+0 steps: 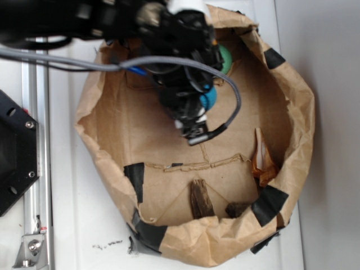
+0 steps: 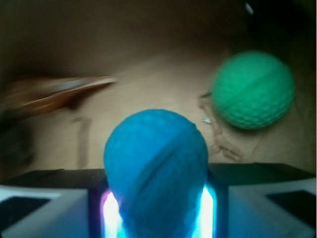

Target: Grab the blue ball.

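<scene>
The blue ball (image 2: 156, 158) fills the lower middle of the wrist view, pinched between my two jaws with lit pads on either side of it. My gripper (image 2: 157, 208) is shut on it. In the exterior view only a sliver of the blue ball (image 1: 210, 99) shows beside the black gripper (image 1: 203, 102), inside the brown paper bag (image 1: 301, 112). The green ball (image 2: 253, 90) lies on the bag floor to the right of and beyond the blue one. From the exterior camera the green ball (image 1: 226, 59) is partly hidden behind the arm.
The bag's crumpled walls, patched with black tape (image 1: 134, 179), ring the workspace. A dark piece of bark (image 1: 201, 199), a smaller chunk (image 1: 236, 209) and an orange-brown shard (image 1: 263, 160) lie near the front wall. A grey cable (image 1: 236, 101) loops off the wrist.
</scene>
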